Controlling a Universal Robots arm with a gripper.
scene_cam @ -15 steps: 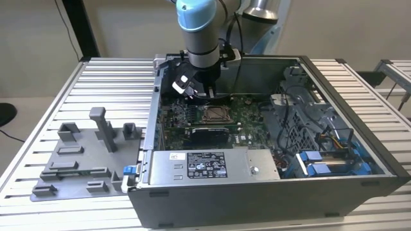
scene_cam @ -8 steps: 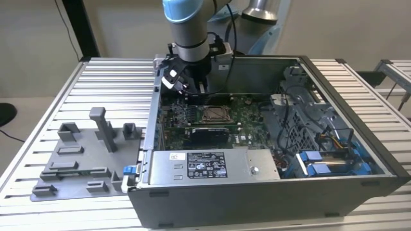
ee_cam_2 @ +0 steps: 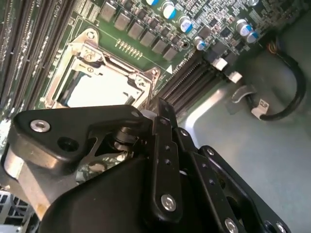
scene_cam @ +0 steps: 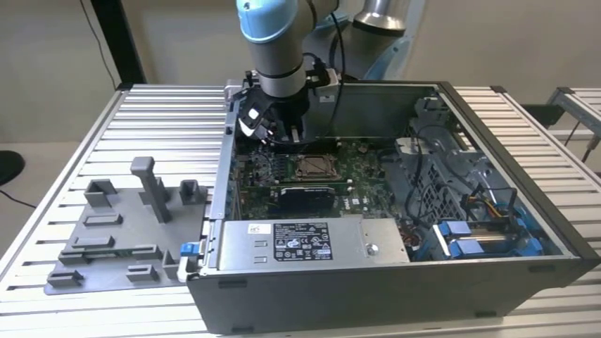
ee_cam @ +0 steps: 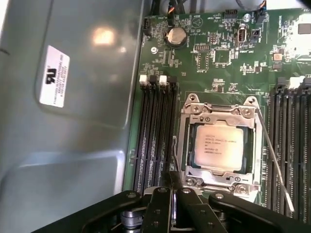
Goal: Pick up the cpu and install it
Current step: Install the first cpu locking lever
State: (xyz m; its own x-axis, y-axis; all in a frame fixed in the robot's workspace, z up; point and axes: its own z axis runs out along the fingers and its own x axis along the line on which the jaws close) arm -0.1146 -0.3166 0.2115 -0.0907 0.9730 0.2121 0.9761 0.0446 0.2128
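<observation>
The cpu (ee_cam: 218, 146), a pale silver square chip, lies flat inside the motherboard socket with the metal frame (ee_cam: 190, 145) around it. It also shows in the second wrist view as the cpu (ee_cam_2: 104, 90) and, in the exterior view, as a small square (scene_cam: 313, 166) mid-board. My gripper (scene_cam: 286, 136) hangs inside the open computer case, just behind the socket and above the board. Its black fingers (ee_cam: 164, 201) stand close together with nothing between them, a short way off the socket's edge. In the second wrist view the gripper (ee_cam_2: 158, 107) covers part of the socket.
A thin socket lever (ee_cam: 273, 155) lies beside the frame. Memory slots (ee_cam: 155, 136) run along the socket's other side, next to the grey case wall (ee_cam: 73, 121). The labelled power supply box (scene_cam: 310, 243) sits at the case front, blue drive brackets (scene_cam: 469, 236) at the exterior view's right, a grey fixture (scene_cam: 122, 225) outside at its left.
</observation>
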